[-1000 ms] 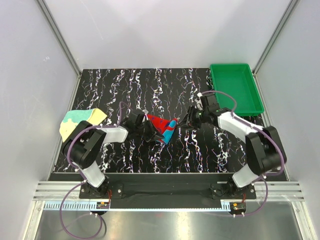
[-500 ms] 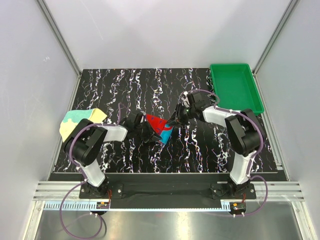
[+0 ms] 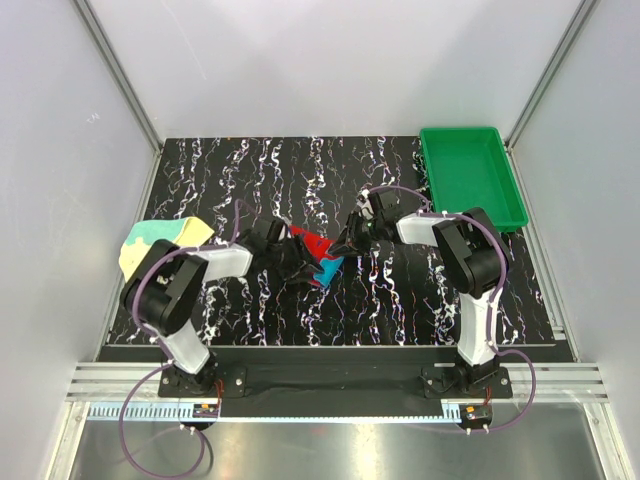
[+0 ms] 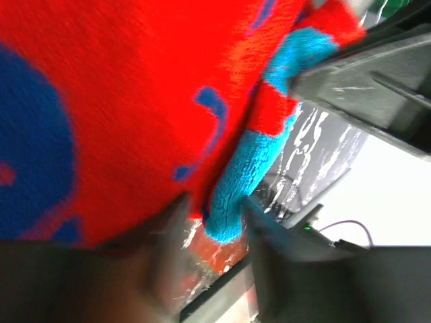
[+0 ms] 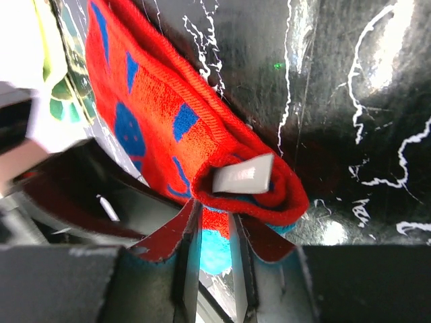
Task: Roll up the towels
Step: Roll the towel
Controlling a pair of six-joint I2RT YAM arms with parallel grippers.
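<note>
Towel (image 5: pixel 156 128), red-blue, white tag (image 5: pixel 242 178), print unreadable

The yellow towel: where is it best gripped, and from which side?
Probably the far right corner of the yellow towel, approached from the right: it lies flat, that corner is bare on the table, and the left arm covers its near side.

A black table (image 3: pixel 400 300) veined with white carries three things. A green tray (image 3: pixel 470 180) sits in the far right corner. A pale yellow towel (image 3: pixel 160 240) with teal patches lies flat at the left edge, hanging over it. The red towel (image 3: pixel 312 245) — blue-blotched, loosely rolled — lies near the middle.
</note>
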